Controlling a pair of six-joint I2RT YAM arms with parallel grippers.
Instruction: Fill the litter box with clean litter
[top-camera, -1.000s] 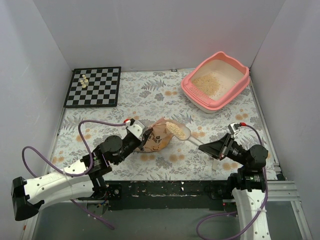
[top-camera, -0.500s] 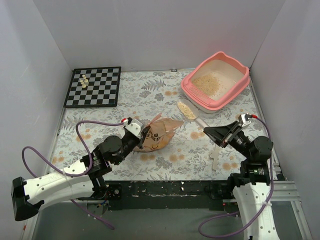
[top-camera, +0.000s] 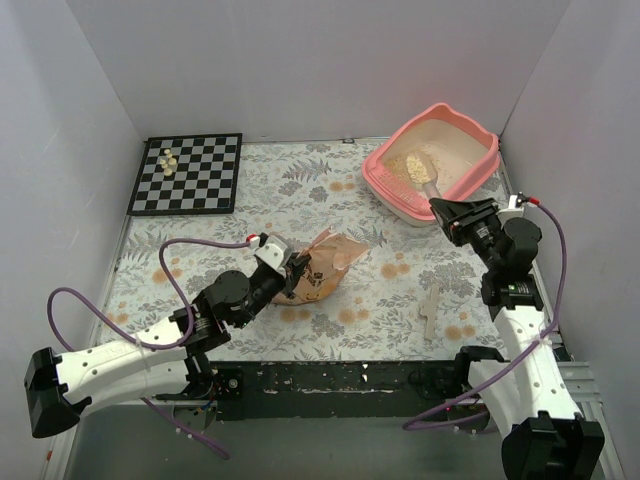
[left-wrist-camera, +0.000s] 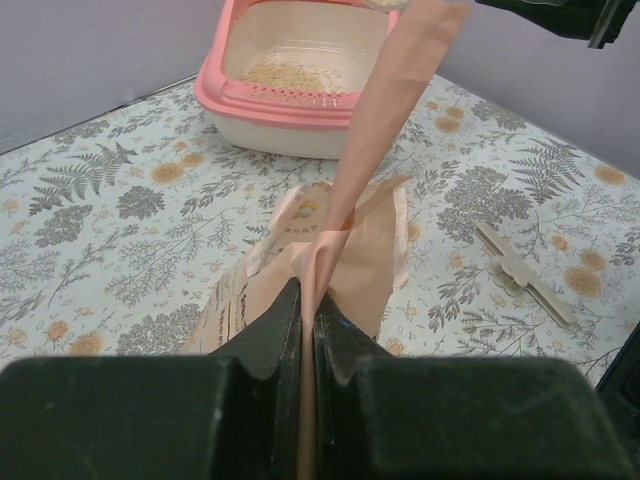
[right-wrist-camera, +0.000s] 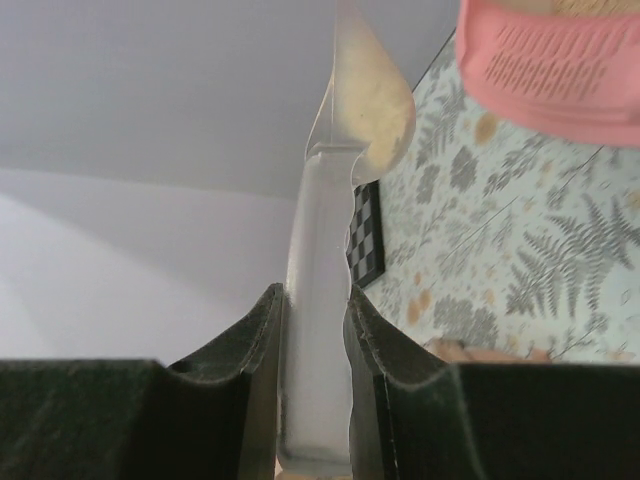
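The pink litter box (top-camera: 384, 188) stands at the back right, with clean litter (top-camera: 404, 164) spread on its pale floor. My right gripper (top-camera: 446, 211) is shut on the handle of a clear plastic scoop (top-camera: 426, 176). The scoop's bowl hangs over the box's near side. In the right wrist view the scoop's handle (right-wrist-camera: 320, 290) sits between the fingers, and a tan load of litter (right-wrist-camera: 376, 108) lies in the bowl beside the box's rim (right-wrist-camera: 560, 75). My left gripper (top-camera: 297, 268) is shut on the upper edge of the orange-peach bag (top-camera: 332, 264), pinching the paper (left-wrist-camera: 375, 150) upright.
A black-and-white chessboard (top-camera: 187, 173) with a few pale pieces (top-camera: 168, 160) lies at the back left. A small beige plastic piece (top-camera: 430, 305) rests on the floral cloth near the right arm. Grey walls close in the sides and back.
My right arm has carried the loaded scoop from the bag's mouth up and to the right, until it is over the litter box. The left gripper has kept its hold on the bag.
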